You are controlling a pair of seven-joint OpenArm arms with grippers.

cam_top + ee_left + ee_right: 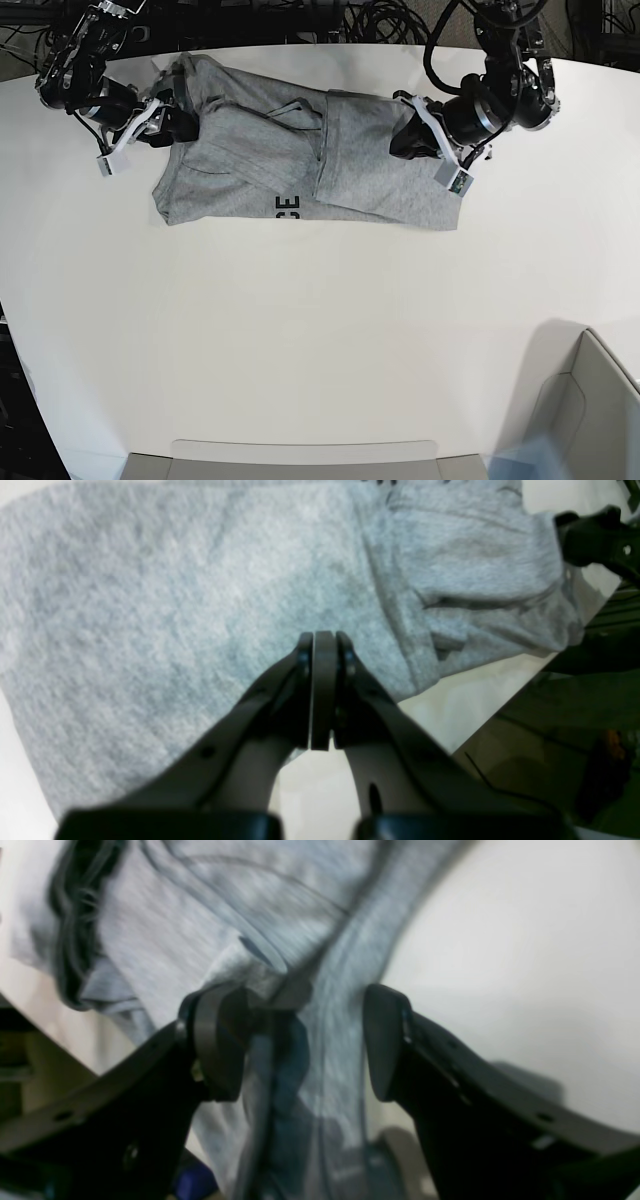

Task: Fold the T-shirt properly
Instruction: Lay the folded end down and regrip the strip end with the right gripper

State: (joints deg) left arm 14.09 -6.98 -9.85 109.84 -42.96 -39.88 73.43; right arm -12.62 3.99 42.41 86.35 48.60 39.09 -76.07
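A heather-grey short-sleeved cotton T-shirt [300, 160] lies partly folded near the far edge of a white bench [320, 340], stretched lengthwise along that edge, with a few black block capitals showing at its near hem. One side of the garment is turned over onto the middle, forming a smooth plain panel; the other side is creased, with ridges of cloth running toward the collar end.

The left gripper [324, 645], seen in its wrist view, hovers over the plain panel close to the shirt's border, its two black fingers [305, 655] pressed flat together with nothing visibly caught between them. Beyond the cloth the pale bench edge shows, and the dark floor below it.

The right gripper [305, 1040] works at the opposite end of the shirt, by the bench's far corner on that side. Its jaws stand wide apart, straddling a bunched, seamed fold of grey fabric; one pad [220, 1040] touches the cloth, while the other stands clear of it over bare bench. The fabric runs between the fingers but is not pinched.

A grey bin [585, 420] stands at the near corner of the bench.
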